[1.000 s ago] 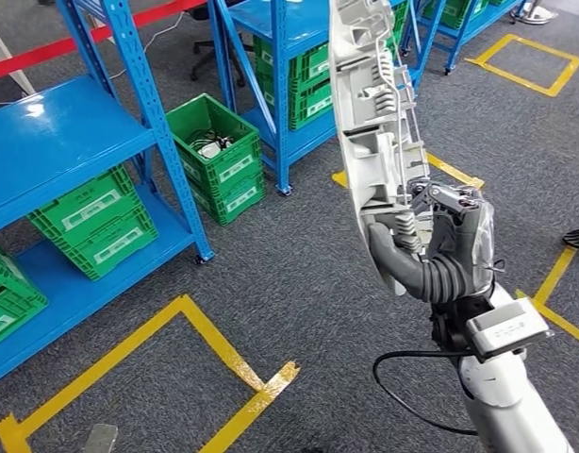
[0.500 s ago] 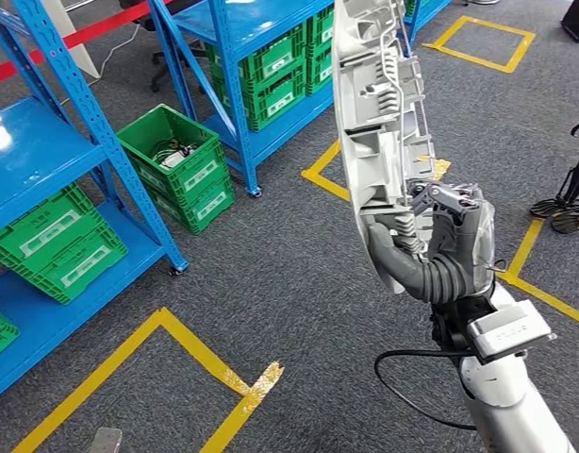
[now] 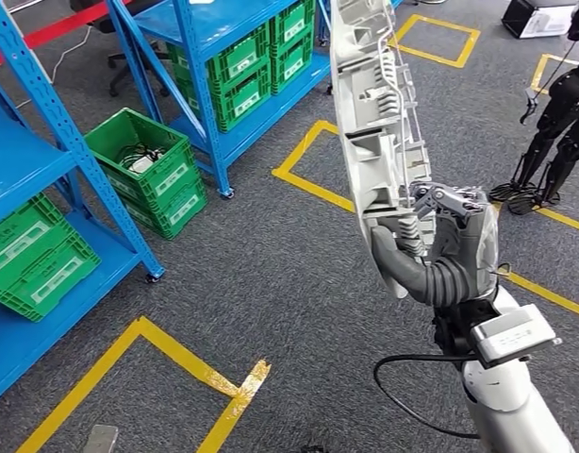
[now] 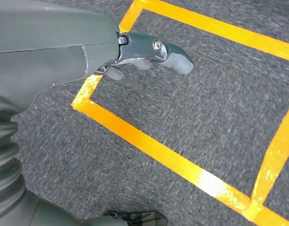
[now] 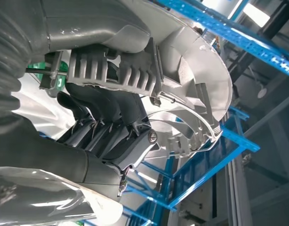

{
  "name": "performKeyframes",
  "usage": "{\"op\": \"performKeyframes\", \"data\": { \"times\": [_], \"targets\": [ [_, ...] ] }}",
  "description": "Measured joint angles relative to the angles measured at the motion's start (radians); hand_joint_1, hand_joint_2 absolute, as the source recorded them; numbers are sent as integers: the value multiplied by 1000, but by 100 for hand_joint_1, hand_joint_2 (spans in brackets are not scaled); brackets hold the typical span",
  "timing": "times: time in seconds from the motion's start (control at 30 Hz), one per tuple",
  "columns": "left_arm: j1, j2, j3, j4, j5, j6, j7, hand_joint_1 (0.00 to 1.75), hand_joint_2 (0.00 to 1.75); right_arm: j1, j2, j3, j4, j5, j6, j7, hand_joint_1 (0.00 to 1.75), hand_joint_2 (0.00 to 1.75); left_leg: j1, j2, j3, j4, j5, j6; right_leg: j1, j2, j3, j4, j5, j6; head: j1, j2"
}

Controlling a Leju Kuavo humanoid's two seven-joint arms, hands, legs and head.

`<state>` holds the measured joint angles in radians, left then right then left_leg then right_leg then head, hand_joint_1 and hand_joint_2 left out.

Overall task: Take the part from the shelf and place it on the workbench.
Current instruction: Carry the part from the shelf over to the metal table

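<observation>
With the blue shelf (image 3: 30, 179) sliding further left than a second ago, the right hand (image 3: 443, 250) grips the grey part (image 3: 375, 123) upright mid-carry, fingers wrapped round its lower end; the left hand (image 4: 83, 52) hangs empty, fingers apart.

Matt grey plastic part (image 3: 372, 123); rough grey carpet (image 3: 287, 283).

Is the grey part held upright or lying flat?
Upright: the part rises on end from the right hand gripping its lower end.
</observation>
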<state>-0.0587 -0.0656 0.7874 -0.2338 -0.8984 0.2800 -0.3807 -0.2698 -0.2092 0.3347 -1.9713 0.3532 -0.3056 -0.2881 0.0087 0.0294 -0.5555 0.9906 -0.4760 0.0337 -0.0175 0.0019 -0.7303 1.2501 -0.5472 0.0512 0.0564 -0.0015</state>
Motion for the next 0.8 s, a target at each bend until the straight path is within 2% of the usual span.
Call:
{"op": "performKeyframes", "data": {
  "times": [0.03,0.07,0.1,0.13,0.17,0.23,0.3,0.37,0.4,0.43,0.47,0.5,0.57,0.6,0.63,0.67,0.73,0.8],
  "targets": [
    [-1,-1,0,0,0,0,0,0,175,-1,0,0,0,0,0,0,175,175,0,6,1,1,-2,-3,-1,-10,40,-70,33,1,0,0],
    [-1,-1,0,0,-1,0,0,0,175,-2,0,0,-1,0,0,0,175,175,-2,11,2,3,-5,-7,0,-27,80,-140,55,0,0,0],
    [-1,0,0,0,-1,0,0,0,175,-4,0,0,-2,0,0,0,175,175,-5,16,2,6,-8,-12,2,-41,114,-198,70,-4,0,0],
    [-1,0,0,0,-1,0,0,0,175,-5,0,0,-2,0,0,-1,175,175,-8,21,1,9,-10,-17,4,-51,133,-231,75,-10,-1,0],
    [-1,1,0,0,-2,0,0,0,175,-5,0,0,-3,0,0,-1,175,175,-11,27,1,11,-11,-21,7,-53,138,-240,71,-17,-2,0],
    [-2,1,0,0,-2,0,0,0,175,-5,-2,-1,-4,0,0,-1,175,175,-9,34,1,14,-15,-29,7,-39,135,-241,74,-31,-4,0],
    [-2,-1,0,0,-2,0,0,0,175,-6,-4,-1,-6,0,0,-1,175,175,-4,15,-13,51,-45,-37,5,-26,136,-243,77,-45,-6,0],
    [-2,-1,0,0,-2,0,-1,0,175,-7,-4,-1,-7,0,0,-1,175,175,-1,-11,-66,173,-107,-42,5,-12,137,-244,77,-54,-10,0],
    [-1,-1,0,0,-2,0,-2,0,175,-7,-4,-1,-7,0,1,-2,175,175,-1,-16,-99,243,-134,-42,6,-4,137,-244,77,-56,-10,0],
    [0,-1,0,0,-2,0,-4,0,175,-7,-4,0,-7,0,1,-2,175,175,-1,-19,-126,297,-149,-42,7,5,137,-244,76,-57,-11,0],
    [0,-1,0,0,-2,1,-9,0,175,-7,-4,0,-7,0,1,-2,175,175,-1,-20,-136,312,-142,-41,8,15,138,-244,76,-58,-11,0],
    [1,-1,0,0,-2,4,-17,0,175,-7,-4,0,-7,-1,1,-2,175,175,-1,-20,-129,290,-118,-39,8,24,138,-243,76,-58,-11,0],
    [0,-2,0,0,-2,15,-41,0,175,-6,-4,-1,-7,-1,0,-2,175,175,0,-35,-75,163,-44,-33,8,43,141,-243,76,-56,-11,0],
    [0,-2,0,0,-1,21,-54,0,175,-6,-4,-1,-7,-1,-1,-3,175,175,1,-49,-50,105,-19,-31,9,51,140,-241,76,-53,-11,0],
    [0,-3,0,0,2,23,-68,0,175,-5,-4,-2,-7,-1,-2,-4,175,175,2,-61,-30,59,-5,-29,8,59,136,-240,77,-49,-11,0],
    [0,-4,1,0,7,19,-80,0,175,-3,-5,-3,-8,-2,-3,-6,175,175,1,-70,-24,40,-5,-27,7,65,131,-238,79,-43,-10,0],
    [2,-6,2,0,22,-9,-94,0,175,1,-8,-5,-9,-6,-5,-12,175,175,-1,-66,-24,31,-8,-24,4,76,122,-238,83,-31,-11,0],
    [3,-7,3,0,29,-32,-99,0,175,3,-13,-8,-9,-8,-5,-16,175,175,0,-55,-22,25,-3,-14,4,59,111,-224,70,-22,-8,0]
  ]
}}
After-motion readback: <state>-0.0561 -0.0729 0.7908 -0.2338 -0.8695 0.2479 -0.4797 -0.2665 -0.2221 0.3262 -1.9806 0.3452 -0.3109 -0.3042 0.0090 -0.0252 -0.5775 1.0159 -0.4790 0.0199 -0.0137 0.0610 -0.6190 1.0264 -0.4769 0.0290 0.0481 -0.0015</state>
